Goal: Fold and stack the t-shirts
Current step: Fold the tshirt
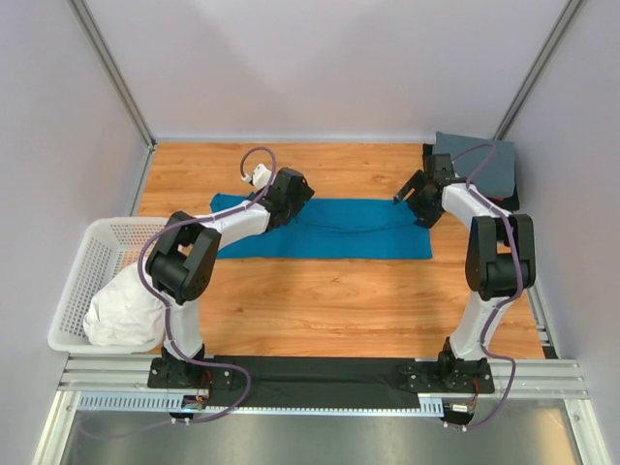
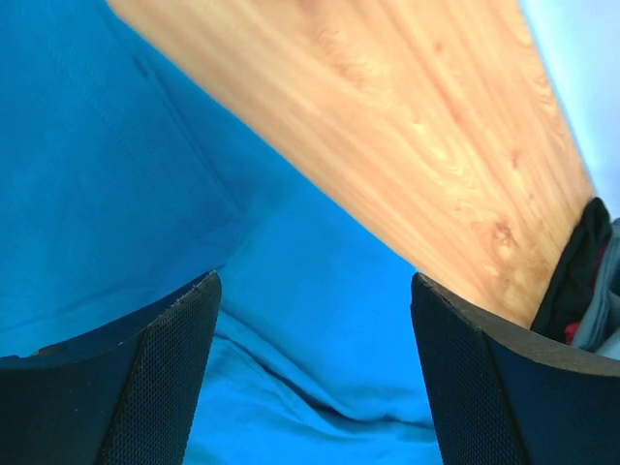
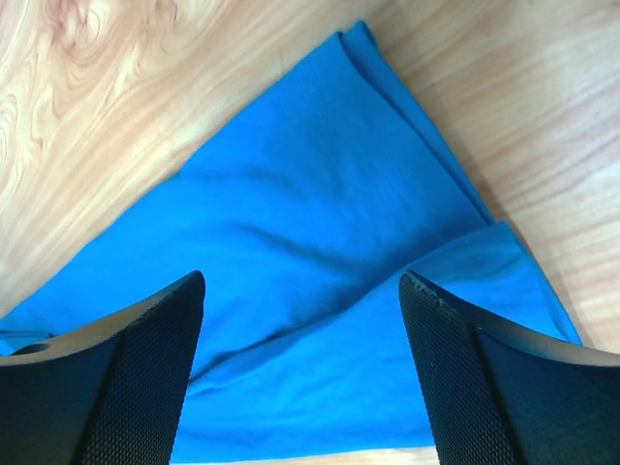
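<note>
A teal-blue t-shirt (image 1: 334, 231) lies folded into a long flat strip across the middle of the wooden table. My left gripper (image 1: 288, 201) hovers over its middle part, open and empty; the left wrist view shows blue cloth (image 2: 310, 320) between the spread fingers. My right gripper (image 1: 418, 201) hovers over the strip's far right end, open and empty, with the shirt (image 3: 310, 291) below it. A slate-grey t-shirt (image 1: 480, 167) lies folded at the far right corner, with dark and red cloth (image 2: 581, 281) under it. A white t-shirt (image 1: 121, 310) is bunched in the basket.
A white mesh laundry basket (image 1: 92, 254) stands at the left edge of the table. Grey walls with metal posts close in the back and sides. Bare wood (image 1: 329, 310) lies between the blue shirt and the arm bases.
</note>
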Robot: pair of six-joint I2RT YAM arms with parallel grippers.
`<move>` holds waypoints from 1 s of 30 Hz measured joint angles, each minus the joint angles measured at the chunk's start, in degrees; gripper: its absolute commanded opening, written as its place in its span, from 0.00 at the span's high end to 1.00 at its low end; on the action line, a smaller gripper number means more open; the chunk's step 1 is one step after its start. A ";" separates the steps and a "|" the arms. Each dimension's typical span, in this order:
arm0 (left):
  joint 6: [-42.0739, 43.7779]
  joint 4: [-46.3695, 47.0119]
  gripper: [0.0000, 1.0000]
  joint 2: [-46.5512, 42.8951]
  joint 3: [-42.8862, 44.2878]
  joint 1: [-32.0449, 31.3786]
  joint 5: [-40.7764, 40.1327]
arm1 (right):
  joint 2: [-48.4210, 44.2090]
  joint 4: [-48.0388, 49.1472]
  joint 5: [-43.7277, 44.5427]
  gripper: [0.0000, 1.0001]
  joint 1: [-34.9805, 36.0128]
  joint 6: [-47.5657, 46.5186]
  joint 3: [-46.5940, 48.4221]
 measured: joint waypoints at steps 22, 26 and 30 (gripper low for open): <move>9.01 4.57 0.15 -4.35 -1.20 -10.97 0.02 | 5.42 4.92 -0.72 0.20 -1.07 -8.94 1.81; 8.09 5.03 0.15 -0.26 -0.42 -11.74 0.15 | 4.13 6.05 -0.52 0.20 -1.07 -10.34 -0.24; 7.39 4.85 0.15 2.40 0.04 -11.96 -0.15 | 3.89 5.73 0.59 0.20 -1.09 -10.54 -0.55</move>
